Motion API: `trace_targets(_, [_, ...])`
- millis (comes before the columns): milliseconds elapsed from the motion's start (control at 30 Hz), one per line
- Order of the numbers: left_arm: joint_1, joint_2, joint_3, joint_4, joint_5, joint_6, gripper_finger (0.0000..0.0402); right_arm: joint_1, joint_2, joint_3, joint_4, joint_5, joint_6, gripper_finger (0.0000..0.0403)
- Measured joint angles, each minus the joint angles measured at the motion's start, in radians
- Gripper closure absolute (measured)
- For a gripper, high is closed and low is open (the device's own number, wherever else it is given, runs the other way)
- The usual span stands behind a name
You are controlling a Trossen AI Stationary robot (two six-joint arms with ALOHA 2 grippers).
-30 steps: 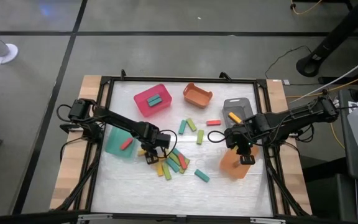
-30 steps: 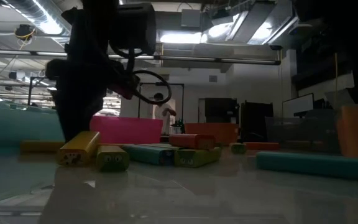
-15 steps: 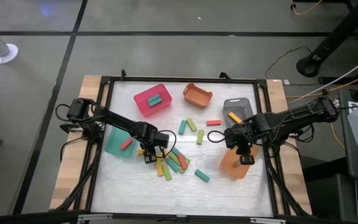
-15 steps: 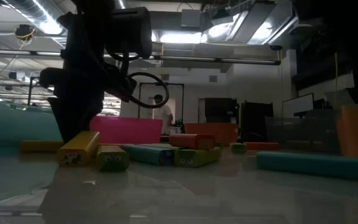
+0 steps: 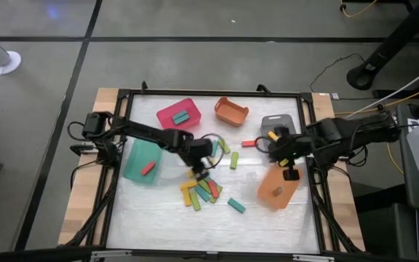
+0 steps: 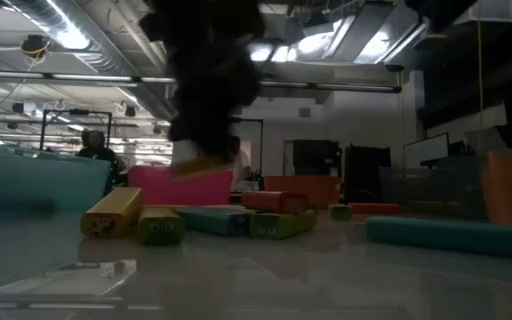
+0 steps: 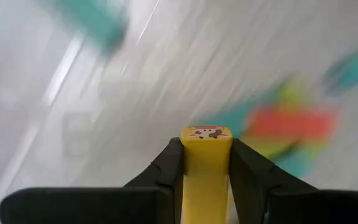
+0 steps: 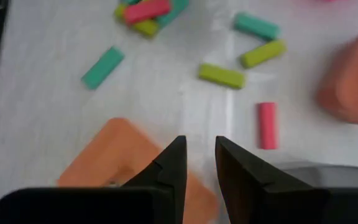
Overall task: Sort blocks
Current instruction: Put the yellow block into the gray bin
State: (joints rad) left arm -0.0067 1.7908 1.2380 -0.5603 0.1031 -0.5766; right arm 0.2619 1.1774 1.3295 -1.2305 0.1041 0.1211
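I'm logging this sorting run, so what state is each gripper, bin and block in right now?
Left gripper: shut on a yellow block, lifted over the pile.
Right gripper: open, empty, above the orange bin.
Pink bin: holds two teal blocks.
Teal bin: holds a red block.
Grey bin: holds a yellow bar.
Block pile: loose on the table.

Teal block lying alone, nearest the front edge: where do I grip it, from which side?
Its middle, across the short width, straight down from above. The teal block lies flat and diagonal, clear of the pile, both long sides free.
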Motion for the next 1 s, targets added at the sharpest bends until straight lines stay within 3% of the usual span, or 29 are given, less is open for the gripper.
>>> trace_targets(100, [0.040,0.000,0.053,0.128,0.001,-0.006,0.0324,0.000,-0.028,0.023,-0.010,0.065,0.046,0.0317])
trace_targets(200, [0.076,-0.001,0.073,0.377,-0.006,-0.051,0.0316,0.000,-0.047,0.023,-0.008,0.131,0.145,0.0317])
trace_targets(333, [0.108,0.017,0.074,0.782,-0.100,-0.093,0.0313,0.000,-0.050,0.023,-0.018,0.203,0.238,0.0317])
trace_targets(533, [0.132,0.135,0.075,1.169,-0.207,-0.013,0.0314,0.000,-0.050,0.023,-0.007,0.228,0.240,0.0317])
trace_targets(633, [0.140,0.218,0.125,1.233,-0.225,0.031,0.0309,0.000,-0.050,0.023,-0.007,0.228,0.240,0.0317])
trace_targets(1000, [0.159,0.582,0.504,1.231,-0.226,0.165,0.0305,0.000,-0.050,0.023,-0.003,0.226,0.240,0.0317])
